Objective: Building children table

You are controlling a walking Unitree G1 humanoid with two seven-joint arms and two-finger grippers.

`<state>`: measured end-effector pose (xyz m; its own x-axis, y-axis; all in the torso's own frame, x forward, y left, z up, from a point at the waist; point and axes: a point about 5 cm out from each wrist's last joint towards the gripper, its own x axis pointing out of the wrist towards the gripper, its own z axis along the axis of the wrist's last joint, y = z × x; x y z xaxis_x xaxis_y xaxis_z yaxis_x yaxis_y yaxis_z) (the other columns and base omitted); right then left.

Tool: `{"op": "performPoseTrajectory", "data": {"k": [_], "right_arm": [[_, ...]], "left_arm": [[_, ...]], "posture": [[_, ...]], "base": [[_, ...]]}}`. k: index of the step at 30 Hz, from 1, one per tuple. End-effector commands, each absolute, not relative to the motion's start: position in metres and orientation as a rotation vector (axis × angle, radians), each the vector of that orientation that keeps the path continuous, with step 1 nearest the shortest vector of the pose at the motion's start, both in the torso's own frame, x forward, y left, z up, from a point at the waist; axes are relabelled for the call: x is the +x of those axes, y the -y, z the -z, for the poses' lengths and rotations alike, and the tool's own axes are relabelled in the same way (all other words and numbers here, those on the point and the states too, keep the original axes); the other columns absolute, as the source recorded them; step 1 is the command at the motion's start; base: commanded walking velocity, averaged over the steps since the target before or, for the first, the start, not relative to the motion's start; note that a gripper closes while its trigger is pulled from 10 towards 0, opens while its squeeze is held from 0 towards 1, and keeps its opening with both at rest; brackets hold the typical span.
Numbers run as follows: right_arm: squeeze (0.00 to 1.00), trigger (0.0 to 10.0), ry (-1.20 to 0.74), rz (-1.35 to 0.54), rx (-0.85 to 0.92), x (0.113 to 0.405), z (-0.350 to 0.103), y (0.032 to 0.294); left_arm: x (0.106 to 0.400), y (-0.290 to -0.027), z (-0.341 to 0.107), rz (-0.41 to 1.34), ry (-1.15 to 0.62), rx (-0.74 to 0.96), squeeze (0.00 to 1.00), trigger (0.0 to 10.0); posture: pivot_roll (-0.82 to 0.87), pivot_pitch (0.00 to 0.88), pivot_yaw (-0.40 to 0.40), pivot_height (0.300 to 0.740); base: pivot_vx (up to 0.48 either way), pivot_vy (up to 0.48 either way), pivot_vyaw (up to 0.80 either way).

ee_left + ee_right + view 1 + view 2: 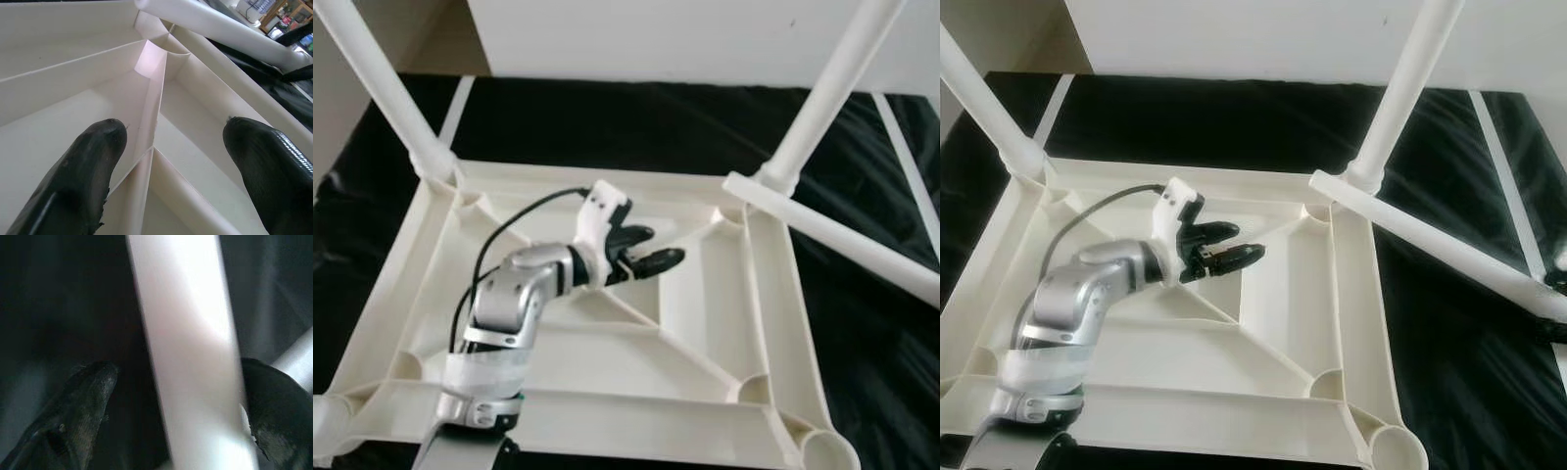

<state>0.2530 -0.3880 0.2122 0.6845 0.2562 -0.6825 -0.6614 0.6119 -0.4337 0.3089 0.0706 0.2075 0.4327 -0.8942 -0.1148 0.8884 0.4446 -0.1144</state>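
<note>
White plastic is all you have to work with here: the children's table top [558, 411] lies upside down on a black cloth [636, 117], its ribbed underside facing up, with two legs [827, 83] standing in the far corner sockets and a third in the near left one, only the near right socket still empty. Your left gripper [651, 257] hovers low over the middle of the underside, fingers [93, 161] spread apart and holding nothing, straddling a diagonal rib [149, 112] as the left wrist view shows. A fourth leg [842, 240] lies loose, one end resting on the frame by the far right socket and the rest running off over the cloth toward your right. In the right wrist view your right gripper [171, 396] has its fingers either side of a white leg [186, 342]; one pad looks pressed to it and the other stands clear, so I judge it unclenched rather than gripping. Watch for that: if you lift before both pads bite, the smooth round tube may roll or slide out. Swinging it could also knock the far right leg out of its socket, and pressing down with the left gripper may catch a finger on the rib.
</note>
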Motion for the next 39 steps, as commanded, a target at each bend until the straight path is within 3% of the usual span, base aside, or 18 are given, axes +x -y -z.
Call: {"op": "performPoseTrajectory", "data": {"k": [1,12,13,14,15,16,21,22,23,24,31,32,33,34,36,37,39], "right_arm": [[0.0,10.0,-0.62,-0.568,-0.735,0.255,-0.208,0.387],[0.0,10.0,-0.621,-0.589,-0.723,0.27,-0.204,0.379],[0.0,5.6,-0.639,-0.594,-0.727,0.269,-0.205,0.381],[0.0,5.6,-0.639,-0.594,-0.727,0.269,-0.205,0.381],[0.0,3.9,-0.672,-0.59,-0.733,0.266,-0.207,0.385],[0.0,4.3,-0.704,-0.582,-0.742,0.264,-0.209,0.39],[0.0,4.4,-0.741,-0.591,-0.75,0.259,-0.211,0.395],[0.0,3.1,-0.76,-0.597,-0.736,0.256,-0.213,0.398],[0.0,3.1,-0.76,-0.597,-0.736,0.256,-0.213,0.398],[0.0,0.0,-0.78,-0.607,-0.729,0.253,-0.213,0.4],[0.0,0.0,-0.748,-0.652,-0.66,0.251,-0.213,0.396],[0.0,4.0,-0.698,-0.659,-0.642,0.254,-0.217,0.393],[0.0,4.0,-0.698,-0.659,-0.642,0.254,-0.217,0.393],[0.0,8.4,-0.657,-0.669,-0.626,0.257,-0.221,0.389],[0.0,8.4,-0.633,-0.676,-0.615,0.258,-0.223,0.387],[0.0,10.0,-0.614,-0.695,-0.606,0.259,-0.224,0.385],[0.0,10.0,-0.576,-0.727,-0.608,0.261,-0.225,0.379]], "left_arm": [[0.305,-0.07,-0.199,1.116,-0.214,-0.052,0.0,10.0],[0.303,-0.073,-0.198,1.091,-0.222,-0.065,0.0,10.0],[0.302,-0.074,-0.198,1.087,-0.221,-0.064,0.0,10.0],[0.302,-0.074,-0.198,1.087,-0.221,-0.064,0.0,10.0],[0.302,-0.076,-0.198,1.077,-0.221,-0.065,0.0,10.0],[0.302,-0.077,-0.198,1.071,-0.219,-0.068,0.0,10.0],[0.301,-0.078,-0.199,1.062,-0.216,-0.071,0.0,10.0],[0.301,-0.078,-0.198,1.058,-0.217,-0.074,0.0,10.0],[0.301,-0.078,-0.198,1.058,-0.217,-0.074,0.0,10.0],[0.301,-0.078,-0.198,1.054,-0.219,-0.077,0.0,10.0],[0.302,-0.079,-0.198,1.044,-0.216,-0.086,0.0,10.0],[0.303,-0.079,-0.198,1.037,-0.213,-0.081,0.0,10.0],[0.303,-0.079,-0.198,1.037,-0.213,-0.081,0.0,10.0],[0.305,-0.08,-0.199,1.03,-0.212,-0.079,0.0,10.0],[0.306,-0.08,-0.2,1.025,-0.211,-0.078,0.0,10.0],[0.306,-0.08,-0.201,1.024,-0.208,-0.08,0.0,10.0],[0.307,-0.079,-0.203,1.023,-0.194,-0.076,0.0,10.0]], "posture": [[-0.09,0.274,-0.012,0.74],[-0.07,0.283,-0.032,0.74],[-0.07,0.283,-0.034,0.74],[-0.07,0.283,-0.034,0.74],[-0.07,0.283,-0.037,0.74],[-0.07,0.282,-0.044,0.74],[-0.07,0.28,-0.049,0.74],[-0.08,0.279,-0.052,0.74],[-0.08,0.279,-0.052,0.74],[-0.08,0.279,-0.053,0.74],[-0.07,0.261,-0.056,0.74],[-0.07,0.252,-0.057,0.74],[-0.07,0.252,-0.057,0.74],[-0.07,0.247,-0.056,0.74],[-0.07,0.247,-0.056,0.74],[-0.06,0.231,-0.055,0.74],[-0.06,0.225,-0.056,0.74]], "base": [[0.0,0.0,0.0],[0.0,0.0,0.0],[0.0,0.0,0.0],[0.0,0.0,0.0],[0.0,0.0,0.0],[0.0,0.0,0.0],[0.0,0.0,0.0],[0.0,0.0,0.0],[0.0,0.0,0.0],[0.0,0.0,0.0],[0.0,0.0,0.0],[0.0,0.0,0.0],[0.0,0.0,0.0],[0.0,0.0,0.0],[0.0,0.0,0.0],[0.0,0.0,0.0],[0.0,0.0,0.0]]}}
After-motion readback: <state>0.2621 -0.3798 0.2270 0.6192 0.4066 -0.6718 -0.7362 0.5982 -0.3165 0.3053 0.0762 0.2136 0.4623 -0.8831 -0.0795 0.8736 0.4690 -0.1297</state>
